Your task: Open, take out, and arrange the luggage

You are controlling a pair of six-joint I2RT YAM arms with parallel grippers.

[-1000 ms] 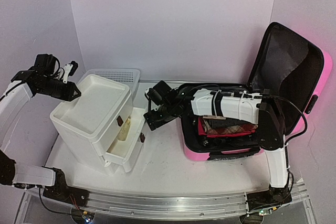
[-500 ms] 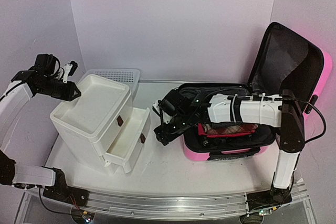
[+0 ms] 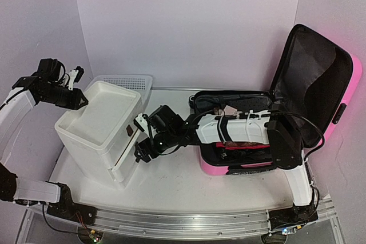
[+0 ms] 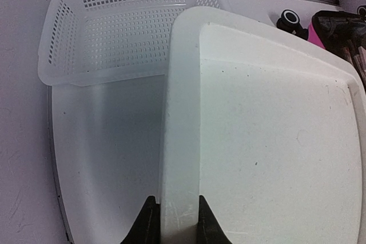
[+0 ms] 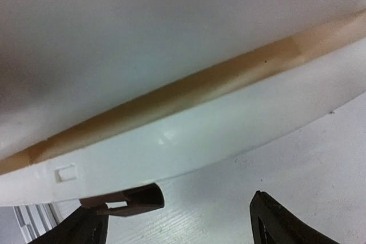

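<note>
The pink luggage (image 3: 246,168) lies open at the right, its black-lined lid (image 3: 311,78) standing upright. A red and plaid item (image 3: 246,141) lies inside. Its edge and a black wheel (image 4: 289,18) show in the left wrist view. My right gripper (image 3: 140,151) reaches left, away from the luggage, and is open right at the front of the white drawer unit (image 3: 97,121). In the right wrist view (image 5: 177,221) the drawer front (image 5: 200,135) and a brown handle (image 5: 128,198) are close ahead. My left gripper (image 3: 80,100) is shut on the rim of the unit's top (image 4: 180,141).
A white mesh basket (image 3: 134,81) stands behind the drawer unit and fills the upper left of the left wrist view (image 4: 114,27). White walls close in the table at the back and both sides. The right arm stretches across the table's middle.
My right gripper has moved left from the luggage's side to the drawer unit's front. The drawer that stood pulled out is now pushed most of the way in. The left arm has not moved.
</note>
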